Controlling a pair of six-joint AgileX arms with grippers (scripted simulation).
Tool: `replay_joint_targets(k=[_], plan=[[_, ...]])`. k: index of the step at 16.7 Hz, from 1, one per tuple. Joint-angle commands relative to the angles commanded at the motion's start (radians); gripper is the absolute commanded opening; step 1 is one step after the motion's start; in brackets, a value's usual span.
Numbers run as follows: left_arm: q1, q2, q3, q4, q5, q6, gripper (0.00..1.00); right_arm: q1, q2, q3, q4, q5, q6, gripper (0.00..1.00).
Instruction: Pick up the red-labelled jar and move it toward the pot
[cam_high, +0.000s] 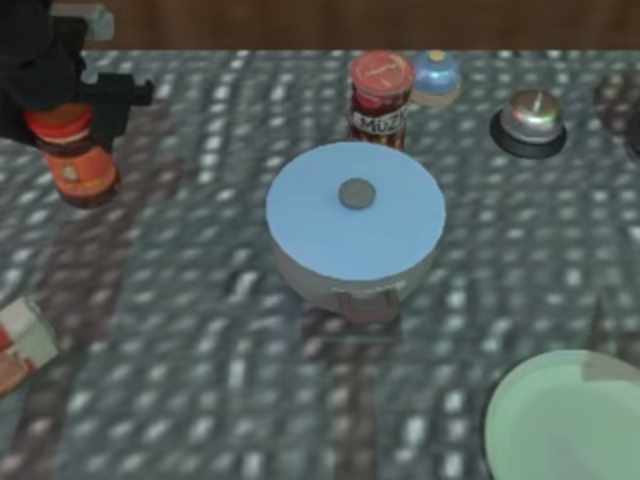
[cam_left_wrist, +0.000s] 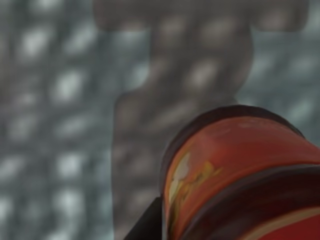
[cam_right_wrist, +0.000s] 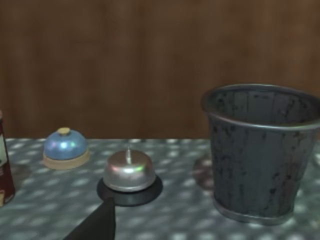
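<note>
At the far left of the top view, the left gripper (cam_high: 62, 108) has its jaws clamped on the red-labelled jar (cam_high: 78, 160), gripping it near the orange lid. The jar looks lifted off the surface (cam_high: 180, 330), with a shadow spread across the patterned cloth beneath it. It hangs well apart from the pot (cam_high: 355, 225), which sits near the middle of the surface with its flat light-blue lid, small grey knob and a handle on its near side. In the left wrist view the jar (cam_left_wrist: 240, 175) fills the lower corner close to the camera, its orange-red label showing, above the blurred cloth. Just behind the pot stands a second jar (cam_high: 380, 95) with a red lid and a white label with black letters, and beside that a blue bell (cam_high: 437, 77). A silver bell (cam_high: 531, 120) on a black base sits farther to the right. A pale green plate (cam_high: 570, 425) lies at the near right corner, and a small box (cam_high: 22, 345) lies at the near left edge. The right wrist view shows the blue bell (cam_right_wrist: 65, 147), the silver bell (cam_right_wrist: 128, 172) and a dark metal bin (cam_right_wrist: 262, 150). One dark fingertip of the right gripper shows in that view; I cannot tell how its jaws stand.
</note>
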Motion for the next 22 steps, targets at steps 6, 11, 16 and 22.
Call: replay_joint_targets(k=[6,11,16,22], plan=[[-0.170,-0.042,-0.178,0.131,-0.048,-0.239,0.00,0.000,0.000,0.000,0.000,0.000,0.000,1.00],[-0.185,-0.043,-0.196,0.145,-0.051,-0.260,0.00,0.000,0.000,0.000,0.000,0.000,0.000,1.00],[-0.185,-0.003,-0.254,0.245,-0.055,-0.255,0.00,0.000,0.000,0.000,0.000,0.000,0.000,1.00],[-0.183,0.027,-0.291,0.314,-0.052,-0.256,0.00,0.000,0.000,0.000,0.000,0.000,0.000,1.00]])
